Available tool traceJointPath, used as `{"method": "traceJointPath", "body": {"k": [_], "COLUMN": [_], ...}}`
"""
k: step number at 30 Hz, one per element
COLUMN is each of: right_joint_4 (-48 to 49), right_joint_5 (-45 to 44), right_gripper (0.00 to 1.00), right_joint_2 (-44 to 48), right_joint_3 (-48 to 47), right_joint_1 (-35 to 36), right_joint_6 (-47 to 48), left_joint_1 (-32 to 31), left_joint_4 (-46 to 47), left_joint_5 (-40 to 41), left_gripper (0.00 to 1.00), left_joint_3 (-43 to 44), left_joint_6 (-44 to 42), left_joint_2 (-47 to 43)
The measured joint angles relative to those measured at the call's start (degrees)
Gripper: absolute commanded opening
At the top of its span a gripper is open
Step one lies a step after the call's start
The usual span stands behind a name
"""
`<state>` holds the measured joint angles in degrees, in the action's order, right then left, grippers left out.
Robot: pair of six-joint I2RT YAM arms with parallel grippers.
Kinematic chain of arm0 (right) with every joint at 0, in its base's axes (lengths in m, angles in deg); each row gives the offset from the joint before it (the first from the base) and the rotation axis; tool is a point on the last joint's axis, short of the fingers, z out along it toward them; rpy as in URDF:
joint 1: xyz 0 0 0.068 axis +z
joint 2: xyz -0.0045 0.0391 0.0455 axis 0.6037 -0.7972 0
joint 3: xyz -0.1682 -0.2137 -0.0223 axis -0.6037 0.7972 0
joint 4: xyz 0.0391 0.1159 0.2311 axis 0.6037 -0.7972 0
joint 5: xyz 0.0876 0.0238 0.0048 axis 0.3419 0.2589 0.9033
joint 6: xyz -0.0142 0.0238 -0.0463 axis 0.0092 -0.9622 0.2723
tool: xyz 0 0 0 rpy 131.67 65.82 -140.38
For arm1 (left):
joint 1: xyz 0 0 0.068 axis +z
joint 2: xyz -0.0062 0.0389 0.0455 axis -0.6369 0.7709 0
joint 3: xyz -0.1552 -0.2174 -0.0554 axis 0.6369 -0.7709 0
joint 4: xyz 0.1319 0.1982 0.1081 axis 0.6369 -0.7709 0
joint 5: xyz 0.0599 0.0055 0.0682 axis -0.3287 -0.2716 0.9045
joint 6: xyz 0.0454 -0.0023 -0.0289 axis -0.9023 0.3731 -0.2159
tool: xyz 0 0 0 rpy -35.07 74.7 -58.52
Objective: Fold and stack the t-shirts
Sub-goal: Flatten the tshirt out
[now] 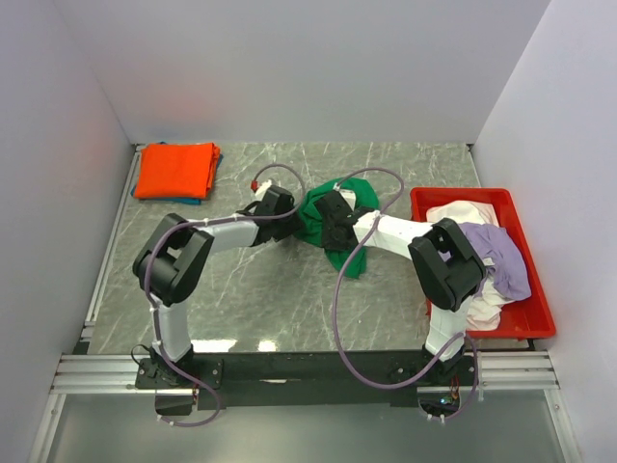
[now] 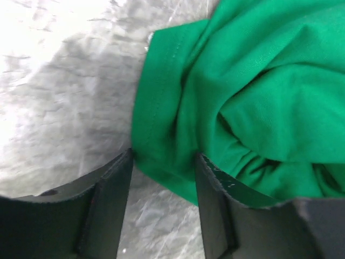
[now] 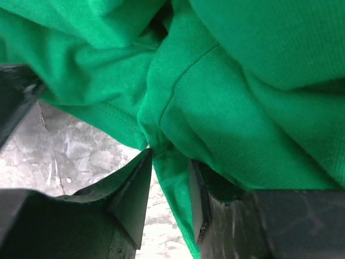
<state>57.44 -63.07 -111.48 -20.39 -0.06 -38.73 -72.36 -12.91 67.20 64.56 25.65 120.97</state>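
At the far left corner of the table (image 1: pixel 270 309), the orange t-shirt (image 1: pixel 175 170) is lying folded flat on top of the blue t-shirt (image 1: pixel 193 200), of which only a thin edge is showing, so two garments look finished and stacked. Near the middle of the table the green t-shirt (image 1: pixel 313 220) is lying crumpled, and both arms are working on it. The left gripper (image 2: pixel 164 183) is straddling a hemmed fold of the shirt with its jaws about half apart; the cloth is filling the gap between them, but whether it is actually being clamped cannot be told. The right gripper (image 3: pixel 171 183) is opening around a narrow bunch of the same shirt, its jaws about a third apart. Along the right edge, the red tray (image 1: pixel 463 193) is holding the white t-shirt (image 1: pixel 463 212) and the lilac t-shirt (image 1: pixel 501 256) in a loose heap, neither of them folded. Judging from this, the task is sitting short of halfway: the green shirt is not yet spread out, folded or carried to the pile at the far left corner, and the two in the tray are waiting after it.
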Motion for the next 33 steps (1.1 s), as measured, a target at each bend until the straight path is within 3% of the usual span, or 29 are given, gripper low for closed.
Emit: {"method": "traceJointPath", "body": {"k": [4,8,10,18,22,25,26,28,33], "right_joint_4": [0.11,0.15,0.15,0.11,0.22,0.46,0.44,0.26,-1.95], "right_joint_5": [0.33,0.55,0.57,0.55,0.22,0.04,-0.13,-0.55,-2.91], "right_gripper": [0.41,0.42,0.42,0.46,0.42,0.27,0.13,0.03,0.00], "right_joint_2": [0.00,-0.02,-0.02,-1.40,-2.32,-2.82,-2.84,-2.84,0.02], "right_joint_3": [-0.02,-0.11,-0.13,-1.29,-1.57,-2.03,-2.03,-1.99,-0.26], "right_joint_1": [0.00,0.00,0.04,1.22,2.21,2.47,2.51,2.54,2.34], "right_joint_6": [0.15,0.15,0.13,0.13,0.13,0.24,0.28,0.02,0.20], "left_joint_1": [-0.96,-0.98,-0.92,-0.31,0.50,1.38,1.70,2.54,5.90], "left_joint_4": [-2.01,-3.63,-4.44,-6.34,-7.30,-7.52,-7.45,-7.61,-8.87], "left_joint_5": [1.81,3.72,4.35,5.77,5.84,6.01,6.01,5.99,6.14], "left_gripper": [0.43,0.11,0.02,0.01,0.01,0.01,0.01,0.01,0.01], "left_joint_3": [3.39,5.86,6.38,7.15,5.81,3.78,3.02,1.07,-2.19], "left_joint_6": [-0.63,-1.64,-2.01,-3.50,-3.78,-3.96,-3.98,-3.96,-3.93], "left_joint_2": [2.45,4.44,4.96,4.50,1.14,-3.48,-4.94,-8.31,-15.37]}}
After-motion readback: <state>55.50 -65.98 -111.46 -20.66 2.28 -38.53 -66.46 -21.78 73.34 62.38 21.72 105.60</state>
